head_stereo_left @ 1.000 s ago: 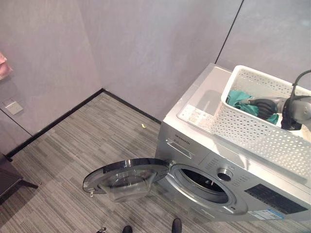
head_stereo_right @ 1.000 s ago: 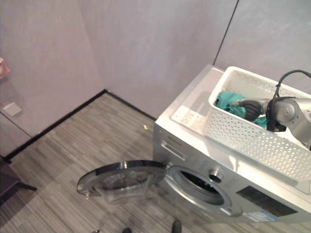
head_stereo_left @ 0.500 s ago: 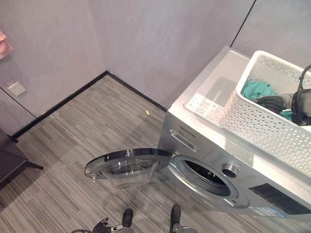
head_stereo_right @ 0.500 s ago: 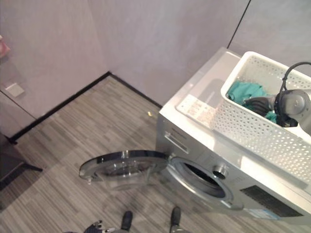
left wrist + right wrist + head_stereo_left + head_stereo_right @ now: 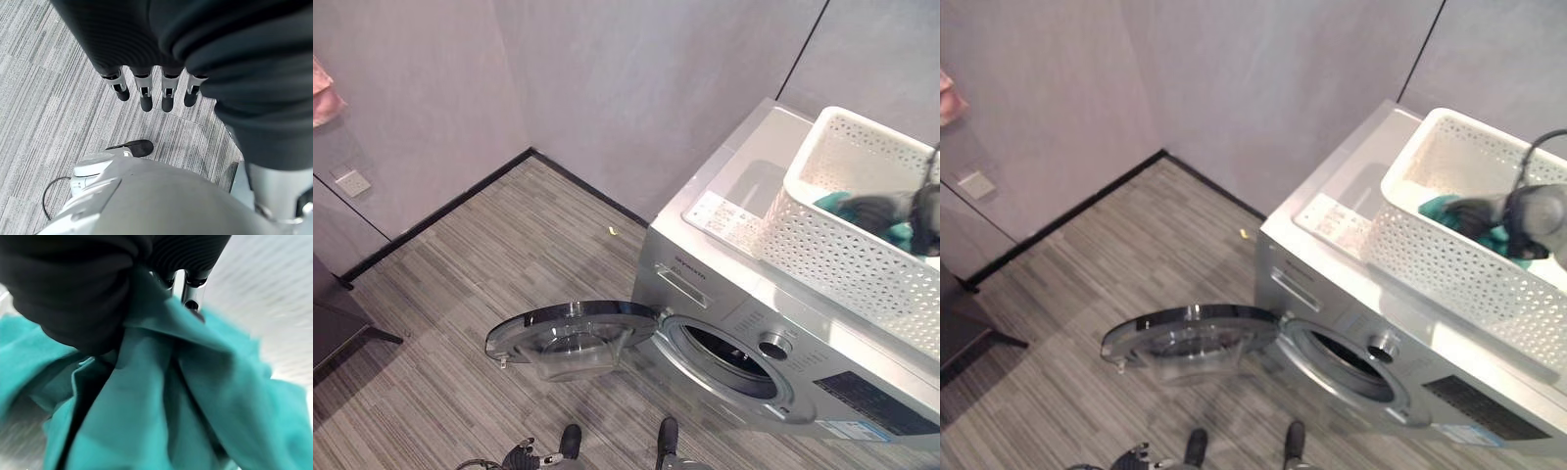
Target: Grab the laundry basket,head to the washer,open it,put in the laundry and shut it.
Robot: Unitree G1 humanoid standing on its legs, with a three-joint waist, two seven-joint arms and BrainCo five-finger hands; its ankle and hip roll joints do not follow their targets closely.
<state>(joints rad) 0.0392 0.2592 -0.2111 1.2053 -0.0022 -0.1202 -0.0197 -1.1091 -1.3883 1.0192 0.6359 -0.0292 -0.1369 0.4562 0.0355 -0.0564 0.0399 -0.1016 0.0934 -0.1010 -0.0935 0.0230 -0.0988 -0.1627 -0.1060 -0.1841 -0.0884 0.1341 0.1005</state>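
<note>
Teal laundry (image 5: 1442, 208), a soft cotton-looking garment, lies inside the white perforated laundry basket (image 5: 842, 250), which stands on the top of the silver washer (image 5: 705, 279) toward its right rear corner. The right hand (image 5: 1479, 211) is down inside the basket, directly on the cloth; in the right wrist view the teal fabric (image 5: 161, 396) is bunched up against the palm with the fingers (image 5: 188, 291) wrapped into its folds, so the hand reads as clamped on the garment. The relation that matters for the coming move: the washer's round drum opening (image 5: 729, 357) sits on the front face, below and forward of the basket, with the door (image 5: 573, 338) swung wide open to the left, level over the grey striped floor (image 5: 460, 294). The cloth must therefore go up over the basket's near rim, then down and in. The left hand (image 5: 154, 90) hangs low over the floor, fingers straight and apart, holding nothing; the right is plainly the nearer.
</note>
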